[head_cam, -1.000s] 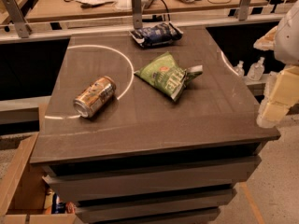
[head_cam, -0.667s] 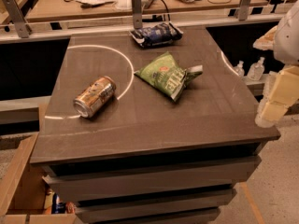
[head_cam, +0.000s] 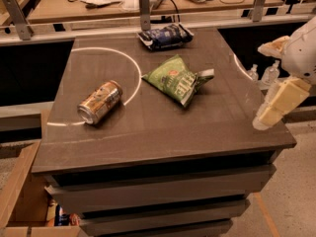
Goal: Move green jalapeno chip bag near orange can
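The green jalapeno chip bag point(head_cam: 179, 81) lies flat near the middle of the dark table top, slightly right of centre. The orange can point(head_cam: 99, 101) lies on its side at the left, on a white painted arc, well apart from the bag. My gripper point(head_cam: 275, 104) hangs at the right edge of the view, beside the table's right edge, to the right of the bag and touching nothing. Its cream-coloured fingers point down and left.
A dark blue chip bag point(head_cam: 164, 35) lies at the table's far edge. The dark table point(head_cam: 163, 137) has drawer-like fronts below. Water bottles point(head_cam: 270, 73) stand behind the right side. A cluttered wooden bench point(head_cam: 89, 4) runs along the back. A cardboard box point(head_cam: 24, 201) sits lower left.
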Controlling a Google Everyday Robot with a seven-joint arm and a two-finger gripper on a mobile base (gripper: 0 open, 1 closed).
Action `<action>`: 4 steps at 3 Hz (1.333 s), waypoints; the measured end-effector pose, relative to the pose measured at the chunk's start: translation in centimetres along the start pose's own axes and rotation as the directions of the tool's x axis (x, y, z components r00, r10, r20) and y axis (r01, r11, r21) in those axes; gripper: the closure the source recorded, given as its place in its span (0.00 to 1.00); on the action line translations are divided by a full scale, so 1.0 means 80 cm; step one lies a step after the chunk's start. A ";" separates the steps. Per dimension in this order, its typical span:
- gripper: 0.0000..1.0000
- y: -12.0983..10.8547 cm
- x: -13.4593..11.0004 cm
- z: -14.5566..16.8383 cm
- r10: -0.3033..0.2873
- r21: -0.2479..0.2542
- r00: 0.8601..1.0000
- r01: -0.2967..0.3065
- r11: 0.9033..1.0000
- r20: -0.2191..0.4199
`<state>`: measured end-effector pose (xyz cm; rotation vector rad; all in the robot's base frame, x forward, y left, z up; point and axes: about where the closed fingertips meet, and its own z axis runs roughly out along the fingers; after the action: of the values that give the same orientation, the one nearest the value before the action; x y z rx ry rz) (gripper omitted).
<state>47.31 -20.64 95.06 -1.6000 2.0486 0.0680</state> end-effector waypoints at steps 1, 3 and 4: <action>0.00 -0.019 -0.011 0.030 0.004 0.013 0.990 -0.006 1.000 0.141; 0.00 -0.042 -0.022 0.068 0.011 0.039 0.978 -0.019 0.999 0.211; 0.00 -0.045 -0.031 0.087 0.000 0.036 0.970 -0.009 0.999 0.241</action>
<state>53.57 -17.01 91.21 -1.4863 1.8556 0.2151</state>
